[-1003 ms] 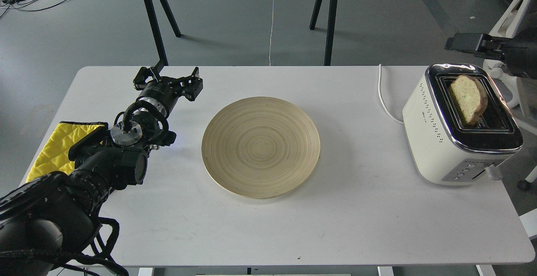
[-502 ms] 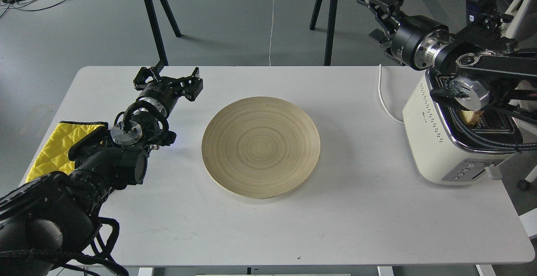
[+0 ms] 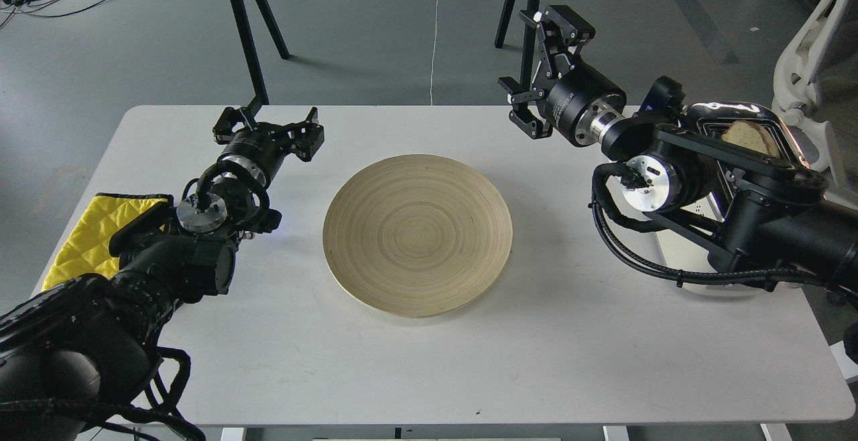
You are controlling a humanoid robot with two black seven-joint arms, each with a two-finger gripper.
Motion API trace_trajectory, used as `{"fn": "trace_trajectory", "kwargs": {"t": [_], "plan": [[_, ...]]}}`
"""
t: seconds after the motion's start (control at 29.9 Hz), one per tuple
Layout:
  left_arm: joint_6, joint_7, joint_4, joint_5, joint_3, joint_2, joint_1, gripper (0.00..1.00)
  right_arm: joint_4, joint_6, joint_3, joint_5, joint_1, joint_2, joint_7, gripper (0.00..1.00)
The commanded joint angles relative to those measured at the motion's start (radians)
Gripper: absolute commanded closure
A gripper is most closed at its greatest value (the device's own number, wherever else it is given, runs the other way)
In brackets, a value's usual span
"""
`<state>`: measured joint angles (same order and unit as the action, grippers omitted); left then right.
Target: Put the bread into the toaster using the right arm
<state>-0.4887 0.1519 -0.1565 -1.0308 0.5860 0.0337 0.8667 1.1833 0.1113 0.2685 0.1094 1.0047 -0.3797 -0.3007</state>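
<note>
The bread [image 3: 749, 137] stands in a slot of the toaster [image 3: 727, 106] at the table's right end, and only its top shows behind my right arm. The arm hides most of the toaster. My right gripper [image 3: 540, 69] is open and empty, held up above the table's far edge, left of the toaster and apart from it. My left gripper [image 3: 269, 126] is open and empty, low over the table at the far left.
A round bamboo plate [image 3: 417, 234] lies bare at the table's middle. A yellow quilted cloth [image 3: 84, 238] lies at the left edge under my left arm. Another table's black legs [image 3: 249, 39] stand behind, and a white chair [image 3: 808, 52] at the far right.
My right arm has swung in from the right and leftward, across the toaster, so its gripper is now over the table's far edge. The bread stays in the toaster. The left arm has not moved.
</note>
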Motion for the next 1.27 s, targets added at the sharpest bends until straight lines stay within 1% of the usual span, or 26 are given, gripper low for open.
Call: {"fn": "trace_trajectory", "kwargs": {"t": [0.0, 0.13, 0.23, 0.37, 0.57, 0.9, 1.24], "plan": [[0.000, 0.000, 0.000, 0.000, 0.000, 0.000, 0.000, 0.00, -0.066, -0.151, 0.011, -0.001, -0.055, 0.039, -0.061, 0.04], [0.000, 0.000, 0.000, 0.000, 0.000, 0.000, 0.000, 0.00, -0.108, -0.323, 0.008, -0.002, -0.078, 0.039, -0.126, 0.04], [0.000, 0.000, 0.000, 0.000, 0.000, 0.000, 0.000, 0.00, -0.143, -0.428, 0.003, -0.002, -0.081, 0.039, -0.147, 0.04], [0.000, 0.000, 0.000, 0.000, 0.000, 0.002, 0.000, 0.00, -0.197, -0.505, -0.002, -0.004, -0.115, 0.041, -0.188, 0.04], [0.000, 0.000, 0.000, 0.000, 0.000, 0.000, 0.000, 0.00, -0.229, -0.533, 0.006, -0.002, -0.163, 0.042, -0.188, 0.04], [0.000, 0.000, 0.000, 0.000, 0.000, 0.002, 0.000, 0.00, -0.274, -0.532, 0.006, -0.002, -0.176, 0.048, -0.188, 0.04], [0.000, 0.000, 0.000, 0.000, 0.000, 0.002, 0.000, 0.00, -0.281, -0.518, 0.015, -0.002, -0.173, 0.059, -0.188, 0.04]]}}
